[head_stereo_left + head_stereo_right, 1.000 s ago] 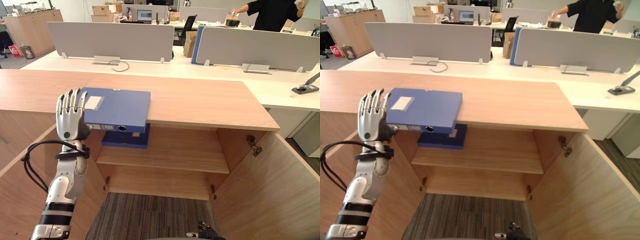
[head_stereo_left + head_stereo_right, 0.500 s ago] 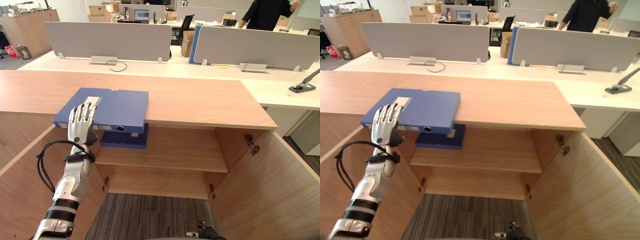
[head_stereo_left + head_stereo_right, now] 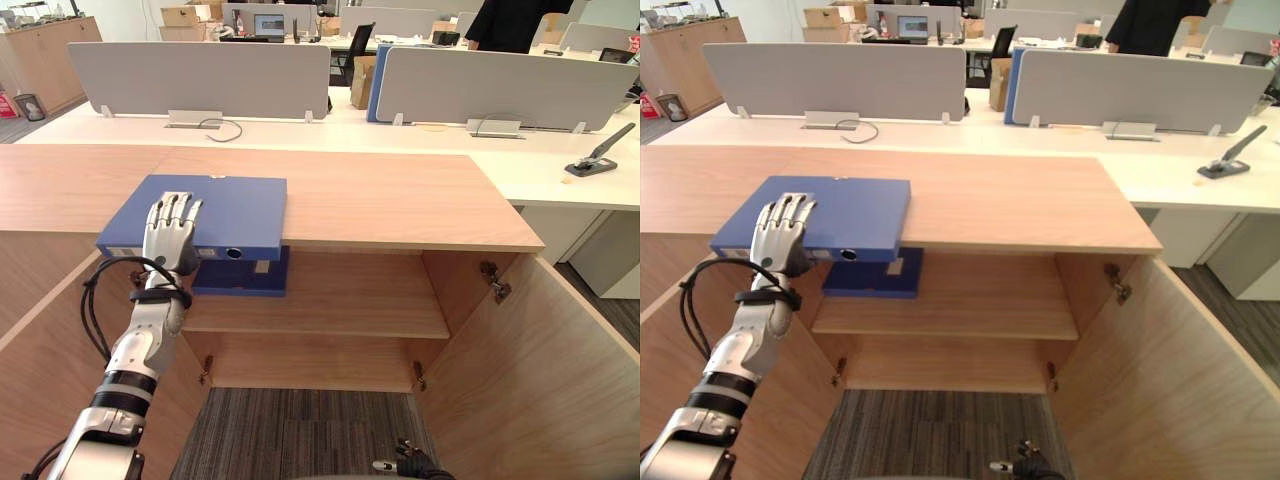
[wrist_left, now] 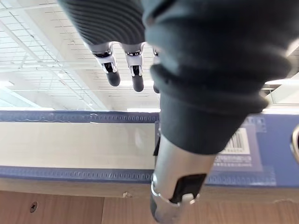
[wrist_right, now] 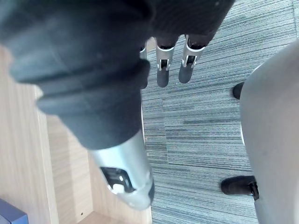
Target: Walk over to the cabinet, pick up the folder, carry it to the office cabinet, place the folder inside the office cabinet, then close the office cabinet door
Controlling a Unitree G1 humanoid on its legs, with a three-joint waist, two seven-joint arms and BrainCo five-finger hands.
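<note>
Wood cabinet (image 3: 400,200), standing open; blue folder (image 3: 235,205) lies on its top, overhanging the front edge. Left hand (image 3: 170,235) has moved from beside the folder onto its near corner, fingers straight, slightly spread: grasp likely next. Right hand (image 5: 162,70) hangs, fingers relaxed.

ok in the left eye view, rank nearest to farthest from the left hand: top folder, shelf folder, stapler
1. top folder, right under the left hand
2. shelf folder, just below the top one
3. stapler, far right
</note>
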